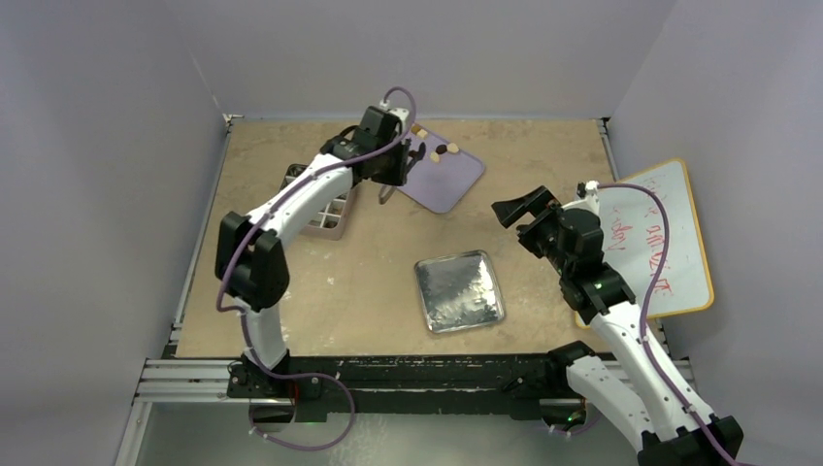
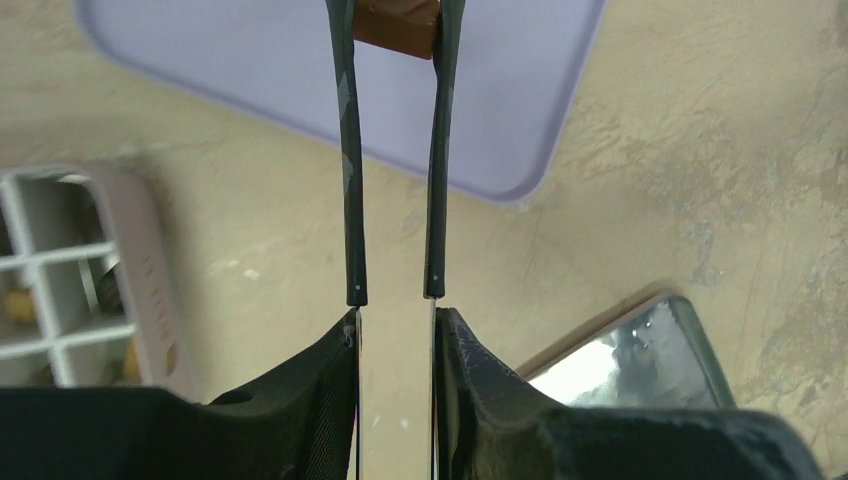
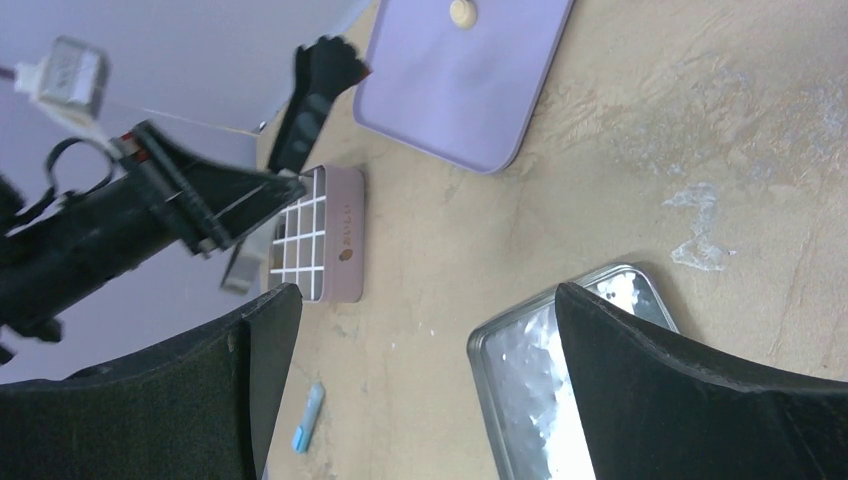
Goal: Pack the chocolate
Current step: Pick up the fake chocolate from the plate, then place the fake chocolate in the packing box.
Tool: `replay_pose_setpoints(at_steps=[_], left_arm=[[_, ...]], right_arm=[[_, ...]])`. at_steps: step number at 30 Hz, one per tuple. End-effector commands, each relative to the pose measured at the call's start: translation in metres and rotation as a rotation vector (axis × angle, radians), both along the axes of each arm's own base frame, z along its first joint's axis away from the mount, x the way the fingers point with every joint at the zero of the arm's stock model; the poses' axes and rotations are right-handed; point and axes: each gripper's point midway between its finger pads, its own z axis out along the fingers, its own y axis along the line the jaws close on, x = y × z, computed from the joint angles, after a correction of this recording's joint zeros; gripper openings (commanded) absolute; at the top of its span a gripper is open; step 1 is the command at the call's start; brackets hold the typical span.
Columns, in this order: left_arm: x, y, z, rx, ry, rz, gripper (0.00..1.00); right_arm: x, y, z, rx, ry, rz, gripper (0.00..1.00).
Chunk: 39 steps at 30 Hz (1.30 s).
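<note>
My left gripper (image 1: pixel 393 167) is shut on black tweezers (image 2: pixel 350 150) over the near edge of a lavender tray (image 1: pixel 456 180). The tweezer tips pinch a mid-brown chocolate piece (image 2: pixel 398 25), held above the tray (image 2: pixel 250 70). A few cream and dark chocolate pieces (image 1: pixel 439 150) lie at the tray's far end; one cream piece (image 3: pixel 461 12) shows in the right wrist view. A pale pink box with a white grid (image 1: pixel 325 209) stands left of the tray, under the left arm. My right gripper (image 1: pixel 524 207) is open and empty above the table, right of a silver tin (image 1: pixel 459 291).
The silver tin (image 3: pixel 520 370) lies open near the table's middle front. A whiteboard with red writing (image 1: pixel 660 243) lies at the right edge. A small blue object (image 3: pixel 308 418) lies on the table near the grid box (image 3: pixel 315 235). Grey walls enclose the table.
</note>
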Motion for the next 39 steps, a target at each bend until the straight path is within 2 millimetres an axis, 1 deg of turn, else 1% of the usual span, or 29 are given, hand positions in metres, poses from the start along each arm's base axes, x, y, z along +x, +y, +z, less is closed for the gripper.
replay_pose_setpoints(at_steps=[1,3,7,10,15,18,22,25,36,39], left_arm=[[-0.014,0.054,0.042,-0.046,-0.035,0.144,0.26],[-0.024,0.078,0.046,-0.046,-0.028,0.197,0.26],[-0.042,0.124,0.038,-0.011,0.0,0.309,0.25],[-0.054,0.149,0.03,0.015,0.026,0.377,0.25],[-0.071,0.173,0.015,0.067,0.074,0.459,0.25],[-0.076,0.185,0.007,0.105,0.086,0.498,0.25],[-0.081,0.192,-0.002,0.122,0.111,0.519,0.25],[-0.082,0.194,-0.005,0.124,0.112,0.527,0.25],[-0.088,0.196,-0.015,0.132,0.136,0.534,0.25],[-0.087,0.195,-0.015,0.127,0.134,0.53,0.3]], right_arm=[[0.002,0.005,0.008,0.027,-0.045,0.02,0.99],[0.001,0.006,0.008,0.022,-0.043,0.027,0.99],[0.0,0.008,0.007,0.009,-0.039,0.038,0.99],[0.0,0.009,0.003,0.006,-0.028,0.043,0.99],[0.002,0.011,0.003,0.0,-0.028,0.049,0.99],[0.003,0.012,0.004,0.0,-0.03,0.057,0.99],[0.005,0.014,0.003,-0.002,-0.03,0.065,0.99],[0.004,0.013,0.002,-0.004,-0.026,0.064,0.99],[0.005,0.016,0.001,-0.002,-0.017,0.073,0.99],[0.006,0.016,-0.001,-0.002,-0.013,0.073,0.99]])
